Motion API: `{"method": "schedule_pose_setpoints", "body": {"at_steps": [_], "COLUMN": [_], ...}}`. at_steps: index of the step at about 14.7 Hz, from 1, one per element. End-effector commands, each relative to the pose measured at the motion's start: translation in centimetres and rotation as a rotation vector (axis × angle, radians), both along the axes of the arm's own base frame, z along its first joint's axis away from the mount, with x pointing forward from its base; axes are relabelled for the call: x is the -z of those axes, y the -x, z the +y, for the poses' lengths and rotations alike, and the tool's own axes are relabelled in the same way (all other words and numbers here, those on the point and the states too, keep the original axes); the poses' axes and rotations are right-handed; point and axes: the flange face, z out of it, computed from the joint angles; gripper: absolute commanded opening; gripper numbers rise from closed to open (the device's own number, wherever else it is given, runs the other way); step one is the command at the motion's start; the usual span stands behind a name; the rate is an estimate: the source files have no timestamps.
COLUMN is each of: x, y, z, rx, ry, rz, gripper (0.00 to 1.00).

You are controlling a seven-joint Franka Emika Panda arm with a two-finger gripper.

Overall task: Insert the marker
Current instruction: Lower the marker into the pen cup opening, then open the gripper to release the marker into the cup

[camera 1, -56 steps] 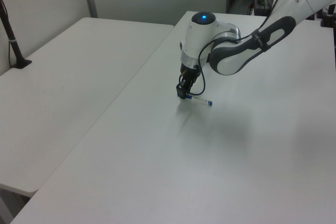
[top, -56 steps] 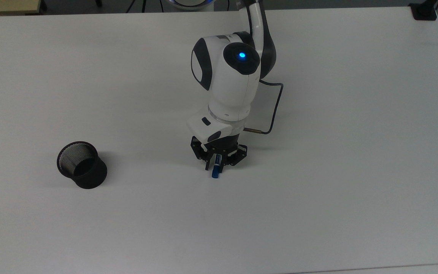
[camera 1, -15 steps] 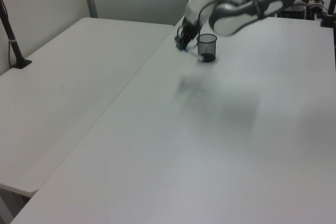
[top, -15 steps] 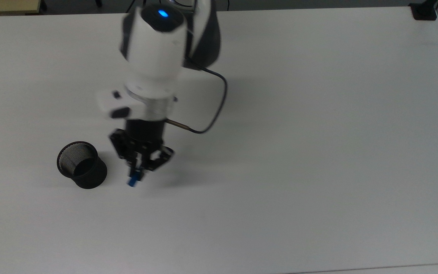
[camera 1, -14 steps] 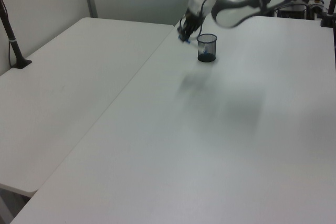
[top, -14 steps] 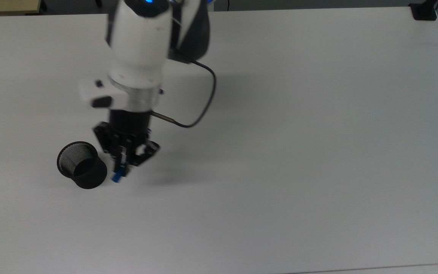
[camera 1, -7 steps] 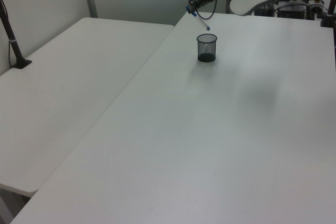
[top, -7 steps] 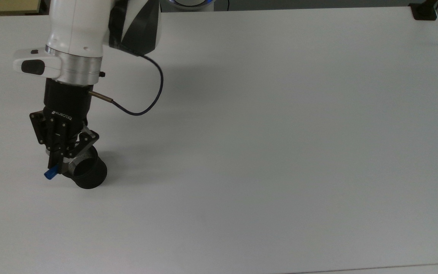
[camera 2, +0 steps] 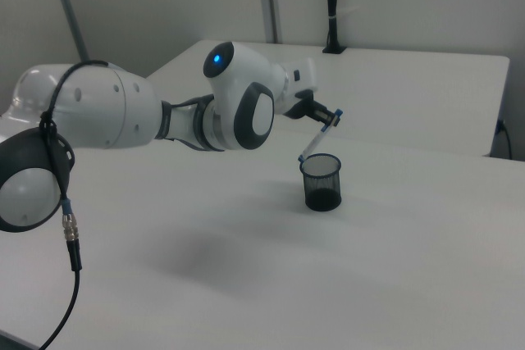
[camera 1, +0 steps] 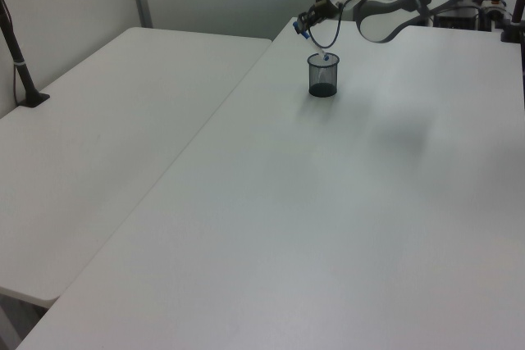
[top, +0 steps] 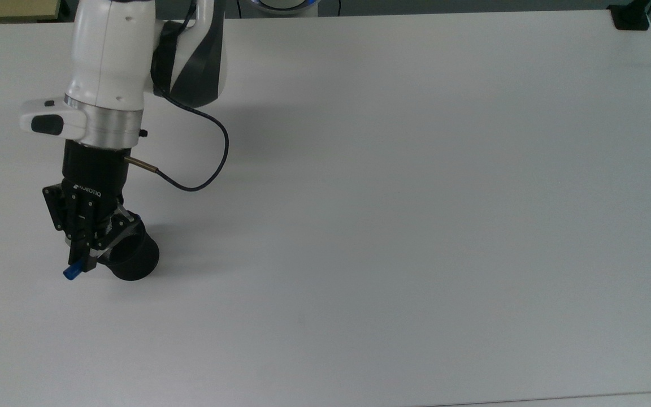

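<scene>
My jaws, marked ROBOTIQ, grip the marker [camera 2: 317, 138] tilted, its lower tip at the black mesh cup's [camera 2: 321, 182] rim, toward eleven o'clock.

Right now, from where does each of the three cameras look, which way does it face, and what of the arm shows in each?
Top view: overhead, looking down on the white table; wrist, cable and gripper shut on the marker above the mesh cup.
Left view: above the table's near end, looking along it; forearm and gripper at the far end.
Right view: beside the arm, facing across the table; elbow, forearm, wrist, gripper.
Left and right views share the marker tilted, lower end at the cup rim.
</scene>
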Motion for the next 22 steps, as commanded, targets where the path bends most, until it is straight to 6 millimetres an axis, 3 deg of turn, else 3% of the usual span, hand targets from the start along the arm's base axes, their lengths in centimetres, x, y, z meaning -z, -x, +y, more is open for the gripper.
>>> {"method": "schedule_pose_setpoints", "body": {"at_steps": [1, 5, 7, 8, 9, 10, 13, 17, 19, 22], "x": [0.7, 0.8, 0.8, 0.8, 0.8, 0.7, -1.3, -3.6, -5.7, -9.1], "y": [0.1, 0.4, 0.4, 0.4, 0.4, 0.4, 0.0, 0.3, 1.9, 5.2], "z": [-0.7, -1.8, -1.8, -1.8, -1.7, -1.5, 1.3, 8.5, 13.5, 18.4], "rx": [-0.021, -0.013, -0.015, -0.015, -0.014, -0.014, -0.046, -0.079, -0.125, -0.184], "ry": [0.039, 0.046, 0.049, 0.049, 0.045, 0.043, 0.041, 0.037, 0.067, 0.094], "rz": [0.0, 0.005, 0.005, 0.005, 0.004, 0.003, -0.01, 0.175, 0.338, 0.517], "gripper": [0.14, 0.18, 0.34, 0.51, 0.9, 1.0, 1.0, 1.0, 1.0, 1.0]}}
